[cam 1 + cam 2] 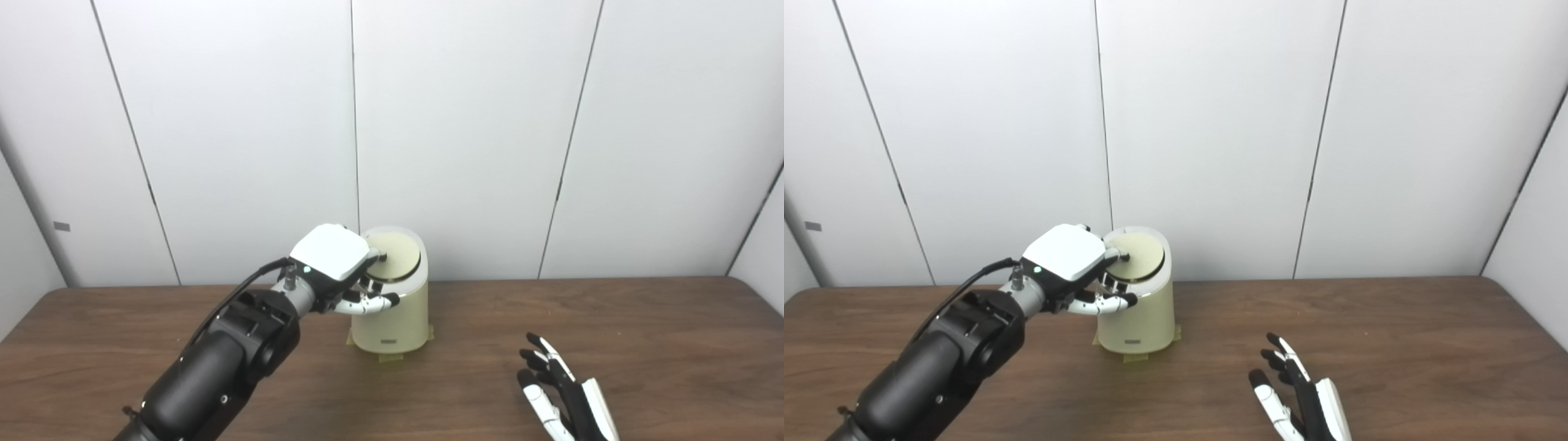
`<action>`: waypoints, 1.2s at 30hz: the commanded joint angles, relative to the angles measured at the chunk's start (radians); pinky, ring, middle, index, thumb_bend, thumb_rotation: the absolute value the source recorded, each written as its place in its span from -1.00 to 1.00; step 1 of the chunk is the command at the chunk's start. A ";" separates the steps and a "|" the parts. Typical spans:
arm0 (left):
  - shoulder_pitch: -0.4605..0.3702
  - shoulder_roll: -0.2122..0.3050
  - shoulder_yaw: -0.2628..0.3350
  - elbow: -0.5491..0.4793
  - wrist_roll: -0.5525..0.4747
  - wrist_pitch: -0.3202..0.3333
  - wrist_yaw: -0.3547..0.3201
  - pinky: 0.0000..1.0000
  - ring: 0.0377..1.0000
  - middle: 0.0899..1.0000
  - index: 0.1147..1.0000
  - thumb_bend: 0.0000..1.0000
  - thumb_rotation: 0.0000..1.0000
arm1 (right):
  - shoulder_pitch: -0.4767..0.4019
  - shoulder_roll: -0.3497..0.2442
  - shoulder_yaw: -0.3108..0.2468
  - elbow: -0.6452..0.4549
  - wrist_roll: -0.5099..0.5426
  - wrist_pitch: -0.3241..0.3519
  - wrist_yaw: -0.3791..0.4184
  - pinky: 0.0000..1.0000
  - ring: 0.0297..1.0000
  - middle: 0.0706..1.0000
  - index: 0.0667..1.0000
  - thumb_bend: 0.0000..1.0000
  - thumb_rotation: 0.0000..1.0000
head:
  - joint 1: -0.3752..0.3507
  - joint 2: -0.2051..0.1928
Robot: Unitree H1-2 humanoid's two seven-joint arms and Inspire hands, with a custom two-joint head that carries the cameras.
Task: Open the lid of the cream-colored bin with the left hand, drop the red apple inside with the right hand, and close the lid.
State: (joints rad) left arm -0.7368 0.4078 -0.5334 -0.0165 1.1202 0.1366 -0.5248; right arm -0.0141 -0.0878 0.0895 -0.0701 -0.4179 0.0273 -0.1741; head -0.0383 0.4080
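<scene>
The left hand (pixel 334 260) rests on the lid (pixel 398 254) of the cream bin (pixel 1139 312) at the bench (pixel 643 318) rear — grip unclear, contents hidden. The right hand (pixel 1301 398) lies empty, fingers spread; no apple shows in either view.

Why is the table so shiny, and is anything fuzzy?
Left eye view: soft light glares pale across the brown table; the bin looks sharp. Right eye view: same sheen, and the right robot hand is cut off by the bottom edge; the left robot hand looks crisp.
</scene>
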 commanded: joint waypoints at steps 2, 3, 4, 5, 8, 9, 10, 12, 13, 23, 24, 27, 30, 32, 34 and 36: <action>-0.028 0.002 0.008 -0.028 0.034 -0.018 -0.002 0.93 0.81 0.73 0.75 0.10 0.98 | -0.016 0.014 0.007 0.029 -0.013 -0.038 -0.021 0.62 0.66 0.63 0.78 -0.01 1.00 | -0.003 0.003; -0.023 -0.001 0.007 -0.028 0.042 -0.022 0.001 0.91 0.80 0.72 0.74 0.11 0.96 | -0.016 0.015 0.007 0.028 -0.013 -0.037 -0.023 0.63 0.66 0.63 0.78 -0.01 1.00 | -0.004 0.004; -0.020 -0.003 0.007 -0.028 0.048 -0.025 0.003 0.90 0.80 0.71 0.73 0.11 0.94 | -0.016 0.016 0.007 0.027 -0.012 -0.035 -0.024 0.63 0.66 0.63 0.78 -0.01 1.00 | -0.004 0.004; -0.016 -0.006 0.005 -0.030 0.058 -0.027 0.002 0.90 0.80 0.71 0.73 0.12 0.93 | -0.015 0.016 0.008 0.024 -0.013 -0.032 -0.024 0.64 0.66 0.63 0.78 -0.01 1.00 | -0.006 0.006; -0.006 -0.016 0.003 -0.037 0.092 -0.028 -0.008 0.89 0.79 0.71 0.72 0.13 0.93 | -0.013 0.017 0.009 0.018 -0.015 -0.024 -0.023 0.63 0.66 0.63 0.78 0.00 1.00 | -0.009 0.007; -0.002 -0.021 0.000 -0.040 0.108 -0.027 -0.013 0.87 0.79 0.71 0.72 0.14 0.94 | -0.013 0.016 0.010 0.016 -0.015 -0.022 -0.022 0.64 0.66 0.63 0.78 -0.03 1.00 | -0.010 0.009; 0.000 -0.025 0.000 -0.043 0.121 -0.027 -0.017 0.85 0.78 0.71 0.72 0.14 0.95 | -0.012 0.016 0.010 0.015 -0.016 -0.021 -0.021 0.64 0.66 0.63 0.78 -0.04 1.00 | -0.010 0.009; 0.004 -0.031 -0.003 -0.046 0.151 -0.032 -0.022 0.82 0.77 0.70 0.71 0.14 0.97 | -0.012 0.016 0.010 0.013 -0.013 -0.020 -0.019 0.64 0.67 0.63 0.78 -0.04 1.00 | -0.011 0.012; 0.005 -0.032 -0.009 -0.045 0.170 -0.039 -0.021 0.81 0.77 0.70 0.71 0.15 0.98 | -0.012 0.016 0.009 0.013 -0.011 -0.019 -0.017 0.64 0.67 0.64 0.78 -0.04 1.00 | -0.011 0.012; 0.023 -0.034 -0.062 0.013 0.311 -0.108 0.076 0.69 0.77 0.72 0.68 0.21 1.00 | -0.012 0.020 0.014 0.003 -0.019 -0.001 -0.013 0.64 0.66 0.62 0.79 -0.05 1.00 | -0.018 0.017; 0.025 -0.035 -0.063 0.011 0.314 -0.111 0.072 0.69 0.77 0.72 0.68 0.21 1.00 | -0.012 0.020 0.015 0.002 -0.018 0.000 -0.012 0.64 0.66 0.62 0.79 -0.06 1.00 | -0.019 0.018; 0.028 -0.037 -0.061 0.006 0.312 -0.122 0.053 0.72 0.79 0.74 0.68 0.20 1.00 | -0.011 0.022 0.015 -0.003 -0.019 0.002 -0.012 0.64 0.65 0.62 0.80 -0.06 1.00 | -0.019 0.020; 0.028 -0.037 -0.059 0.004 0.305 -0.139 0.031 0.73 0.81 0.76 0.69 0.20 1.00 | -0.011 0.024 0.014 -0.006 -0.023 0.004 -0.014 0.63 0.64 0.61 0.80 -0.06 1.00 | -0.019 0.022; 0.026 -0.035 -0.058 0.000 0.294 -0.149 -0.001 0.72 0.82 0.78 0.68 0.22 1.00 | -0.011 0.026 0.014 -0.005 -0.023 0.003 -0.014 0.63 0.64 0.60 0.79 -0.05 1.00 | -0.020 0.023; 0.026 -0.035 -0.057 -0.004 0.285 -0.155 -0.031 0.74 0.84 0.80 0.67 0.23 1.00 | -0.013 0.028 0.013 -0.009 -0.023 0.010 -0.011 0.63 0.64 0.60 0.79 -0.05 1.00 | -0.024 0.024; 0.028 -0.035 -0.056 -0.002 0.279 -0.157 -0.036 0.71 0.83 0.79 0.65 0.25 1.00 | -0.012 0.028 0.013 -0.014 -0.024 0.014 -0.009 0.63 0.64 0.60 0.80 -0.05 1.00 | -0.025 0.025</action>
State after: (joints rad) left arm -0.7026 0.3715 -0.5792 -0.0281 1.4191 0.0174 -0.5107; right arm -0.0166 -0.0789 0.0969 -0.0741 -0.4392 0.0497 -0.1799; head -0.0614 0.4310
